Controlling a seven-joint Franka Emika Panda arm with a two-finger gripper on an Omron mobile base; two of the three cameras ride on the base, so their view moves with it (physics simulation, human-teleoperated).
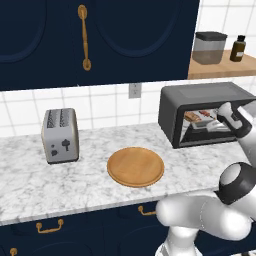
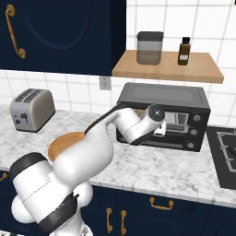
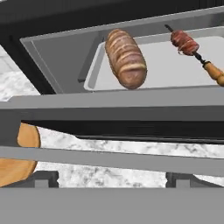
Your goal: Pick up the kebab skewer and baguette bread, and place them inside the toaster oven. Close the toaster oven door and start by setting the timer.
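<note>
Toaster oven [image 1: 207, 112] sits at the counter's back right edge, door up, baguette bread [image 3: 126, 57] and kebab skewer [image 3: 188, 45] already on its tray. Gripper [image 3: 112, 177] open, empty, at the door [image 3: 109, 107]. Next: press on the door's edge and swing it down squarely.

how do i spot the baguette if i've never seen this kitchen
Find the large dark grey toaster oven on the marble counter. On the pale metal tray inside lies the short golden-brown baguette, much thicker than the thin meat skewer beside it.
</note>
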